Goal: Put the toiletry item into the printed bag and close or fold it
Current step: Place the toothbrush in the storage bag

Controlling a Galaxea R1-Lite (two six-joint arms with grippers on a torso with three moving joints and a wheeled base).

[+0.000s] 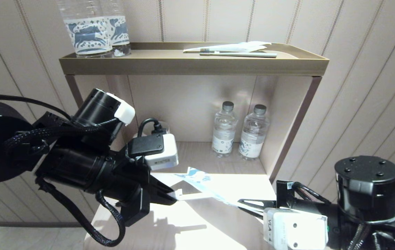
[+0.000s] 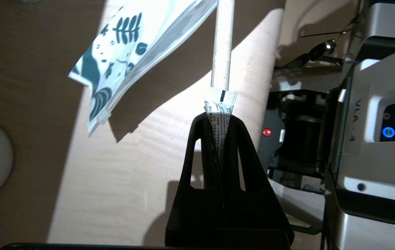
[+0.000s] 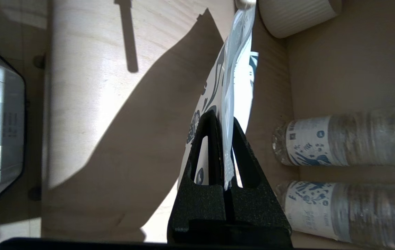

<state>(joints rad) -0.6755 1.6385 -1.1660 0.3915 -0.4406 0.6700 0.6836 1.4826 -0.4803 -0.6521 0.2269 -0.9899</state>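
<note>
Head view: left end effector (image 1: 173,198) clamps the small tube (image 1: 194,197), right end effector (image 1: 249,205) the printed bag (image 1: 200,180), water bottles (image 1: 240,130) behind.

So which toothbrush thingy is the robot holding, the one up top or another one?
Another one: the left gripper pinches the white toiletry item low, beside the printed bag. The greyish-green toothbrush lies untouched on the top shelf.

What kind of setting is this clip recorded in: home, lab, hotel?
Most likely a hotel room amenity nook, or a mock-up of one. A brass-coloured tray tops a small shelf unit and carries an unwrapped toothbrush, small water bottles stand in the niche below, and striped wallpaper lines the wall behind.
</note>
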